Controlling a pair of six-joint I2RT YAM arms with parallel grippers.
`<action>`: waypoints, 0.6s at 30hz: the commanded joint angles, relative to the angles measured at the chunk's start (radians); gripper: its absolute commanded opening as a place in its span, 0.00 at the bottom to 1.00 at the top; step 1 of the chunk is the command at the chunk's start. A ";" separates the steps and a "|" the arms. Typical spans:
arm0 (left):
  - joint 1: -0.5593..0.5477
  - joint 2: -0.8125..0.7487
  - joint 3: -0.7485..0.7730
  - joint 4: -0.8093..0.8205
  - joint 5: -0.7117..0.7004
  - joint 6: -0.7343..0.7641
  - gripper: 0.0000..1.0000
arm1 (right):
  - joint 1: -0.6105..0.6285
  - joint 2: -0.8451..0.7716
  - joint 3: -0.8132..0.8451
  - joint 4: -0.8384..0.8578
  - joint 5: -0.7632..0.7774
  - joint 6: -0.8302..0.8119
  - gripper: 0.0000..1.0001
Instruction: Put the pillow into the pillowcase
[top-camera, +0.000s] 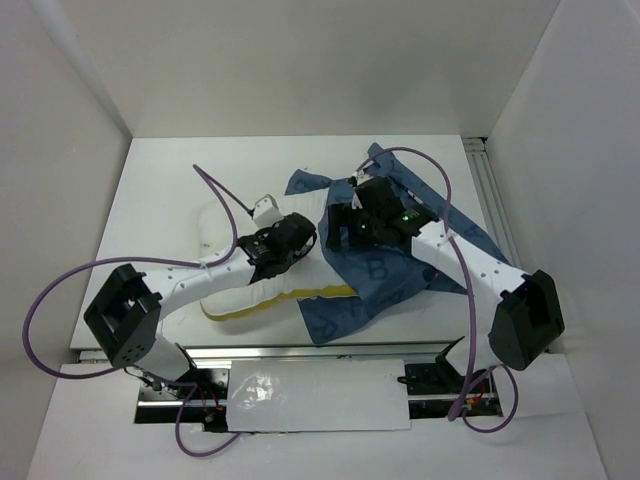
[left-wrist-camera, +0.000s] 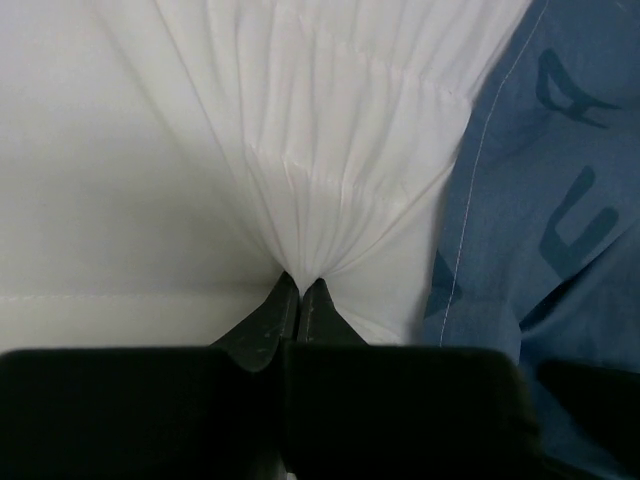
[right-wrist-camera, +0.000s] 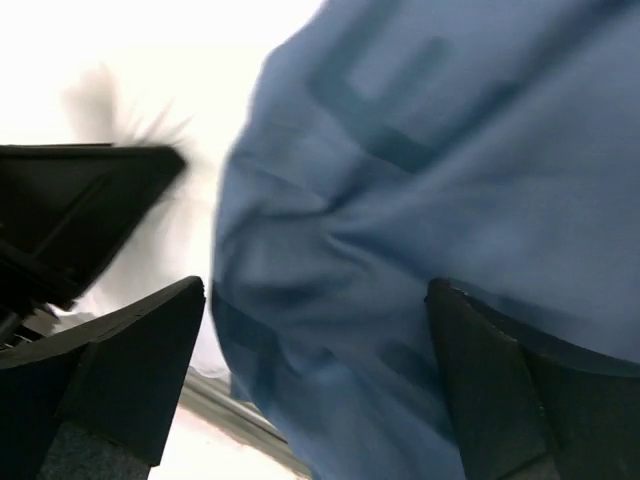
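The white pillow (top-camera: 250, 297), with its yellow trim toward the near edge, lies at the table's middle, its right part under the blue pillowcase (top-camera: 385, 272). My left gripper (top-camera: 303, 237) is shut on a pinch of the pillow's white fabric (left-wrist-camera: 320, 190), which fans out in pleats from the fingertips (left-wrist-camera: 300, 285). The pillowcase edge (left-wrist-camera: 540, 200) lies just to its right. My right gripper (top-camera: 343, 228) hovers over the pillowcase next to the left gripper. Its jaws stand wide open (right-wrist-camera: 315, 340), with a bulge of blue pillowcase fabric (right-wrist-camera: 400, 220) between the fingers (right-wrist-camera: 130, 360).
White walls enclose the table on three sides. A metal rail (top-camera: 495, 210) runs along the right edge and another (top-camera: 320, 352) along the near edge. Purple cables (top-camera: 220, 195) loop over both arms. The left gripper's black body (right-wrist-camera: 80, 210) shows close by in the right wrist view.
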 joint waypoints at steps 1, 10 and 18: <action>-0.004 -0.032 0.026 0.106 -0.060 0.005 0.00 | 0.016 -0.108 0.020 -0.105 0.190 -0.025 1.00; -0.004 -0.069 0.012 0.047 0.197 0.275 0.92 | 0.004 -0.274 0.023 -0.165 0.406 -0.036 1.00; 0.031 -0.161 0.055 -0.060 -0.002 0.341 1.00 | -0.087 0.098 0.283 -0.044 0.324 -0.163 0.94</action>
